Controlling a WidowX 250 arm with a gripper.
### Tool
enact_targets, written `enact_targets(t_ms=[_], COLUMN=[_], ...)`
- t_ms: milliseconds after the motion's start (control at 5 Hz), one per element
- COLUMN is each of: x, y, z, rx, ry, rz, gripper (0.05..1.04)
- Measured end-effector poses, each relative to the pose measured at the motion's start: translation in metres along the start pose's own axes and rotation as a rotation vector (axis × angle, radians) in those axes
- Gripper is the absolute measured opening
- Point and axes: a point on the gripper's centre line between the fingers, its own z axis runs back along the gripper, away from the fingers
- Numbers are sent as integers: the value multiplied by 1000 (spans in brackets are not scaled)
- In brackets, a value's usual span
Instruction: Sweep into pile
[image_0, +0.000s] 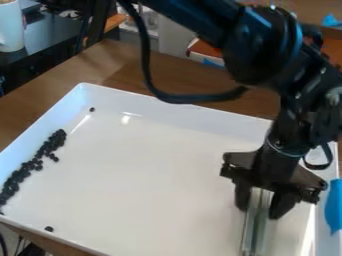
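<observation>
Over the right part of the white tray (147, 165) hangs the gripper (258, 204), pointing down, shut on a clear, flat-sided tool (256, 227) that extends toward the bottom edge of the view. Dark beans (30, 167) lie in a long band against the tray's left wall, far from the gripper. One stray bean (92, 109) is near the back left corner, and another bean (49, 228) lies near the front left edge.
The tray stands on a brown wooden table (127, 70). Blue tape (334, 207) is on the tray's right side. A white mug (10, 27) stands on a dark surface at the upper left, and a black cable loops above the tray's back wall.
</observation>
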Motion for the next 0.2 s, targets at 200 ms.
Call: enact_targets(t_ms=[200], x=[-8], y=[19], z=[17], rx=[-21], ry=[23], rz=[-33], gripper=[995])
